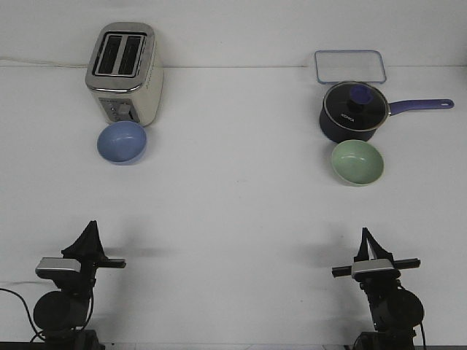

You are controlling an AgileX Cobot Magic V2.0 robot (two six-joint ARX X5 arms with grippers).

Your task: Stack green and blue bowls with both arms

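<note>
The light blue bowl [122,141] sits upright on the white table at the back left, right in front of a toaster. The pale green bowl [357,162] sits upright at the back right, just in front of a dark navy pot. My left gripper [90,227] is near the front left edge, far short of the blue bowl. Its fingers meet in one point and hold nothing. My right gripper [364,235] is near the front right edge, far short of the green bowl, with its fingers together and empty too.
A cream and chrome toaster [124,73] stands behind the blue bowl. A navy pot with a glass lid [353,111] and a long handle pointing right stands behind the green bowl. A clear rectangular lid [349,66] lies at the back.
</note>
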